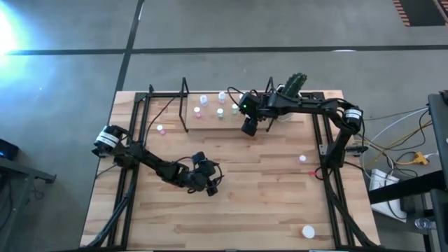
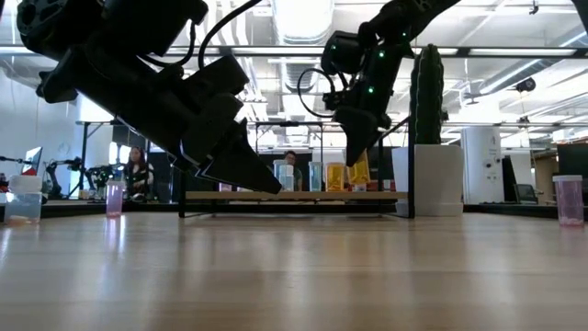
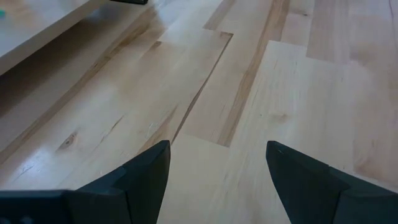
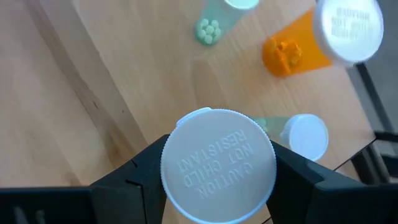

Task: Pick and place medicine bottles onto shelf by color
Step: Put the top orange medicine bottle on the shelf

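A white-capped bottle point(image 1: 308, 231) is seen nearest, standing alone close to the front edge of the table point(image 1: 266, 203), toward the right side. Farther in, the left gripper point(image 1: 212, 187) is held low over bare wood in the middle of the table; its jaws are spread wide, and nothing is seen between them in the left wrist view, only planks. A pink bottle point(image 1: 303, 159) is placed near the right rail, well apart from both grippers, and another pink bottle point(image 1: 161, 129) is found on the left side, just outside the shelf's black frame. Beyond these, the right gripper point(image 1: 249, 129) is positioned at the front edge of the shelf point(image 1: 210, 123), its jaws pinched on a bottle whose white cap point(image 4: 217, 163) fills the space between the fingers point(image 4: 134, 177) in the right wrist view; the colour of its body cannot be told. Below that held bottle, an orange bottle point(image 4: 311, 40), a green bottle point(image 4: 217, 22) and a third white-capped bottle point(image 4: 305, 137) are seen on the shelf board. At the far side, a cactus point(image 1: 294, 85) in a white pot is set just beside the shelf's right end. In the low view, people are seen seated in the room behind the table.
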`<action>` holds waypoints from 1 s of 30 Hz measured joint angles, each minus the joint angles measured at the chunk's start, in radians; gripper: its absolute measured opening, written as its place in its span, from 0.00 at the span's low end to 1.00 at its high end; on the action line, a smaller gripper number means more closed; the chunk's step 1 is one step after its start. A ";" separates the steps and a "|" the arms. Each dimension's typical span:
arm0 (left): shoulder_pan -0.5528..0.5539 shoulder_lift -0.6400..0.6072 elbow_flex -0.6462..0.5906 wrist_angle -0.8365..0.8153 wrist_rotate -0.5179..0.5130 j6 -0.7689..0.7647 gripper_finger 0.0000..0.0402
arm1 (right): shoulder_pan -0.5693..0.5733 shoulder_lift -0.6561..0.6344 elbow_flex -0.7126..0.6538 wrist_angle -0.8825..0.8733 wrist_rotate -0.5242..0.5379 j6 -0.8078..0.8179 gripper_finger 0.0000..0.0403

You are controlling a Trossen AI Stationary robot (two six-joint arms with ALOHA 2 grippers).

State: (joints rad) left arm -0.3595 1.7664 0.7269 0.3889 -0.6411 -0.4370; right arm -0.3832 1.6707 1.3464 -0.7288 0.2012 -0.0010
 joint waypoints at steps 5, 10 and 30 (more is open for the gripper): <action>0.000 0.000 0.000 0.000 0.000 0.000 0.62 | 0.000 0.000 0.005 -0.003 -0.064 -0.101 0.49; 0.000 0.000 0.000 0.000 0.000 0.000 0.62 | -0.005 0.000 0.005 -0.020 -0.107 -0.210 0.49; 0.000 0.000 0.002 -0.003 0.000 0.000 0.62 | -0.097 0.000 -0.019 -0.021 -0.201 -0.246 0.49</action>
State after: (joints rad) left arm -0.3595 1.7665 0.7284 0.3863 -0.6411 -0.4370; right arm -0.4805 1.6703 1.3273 -0.7502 -0.0002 -0.2470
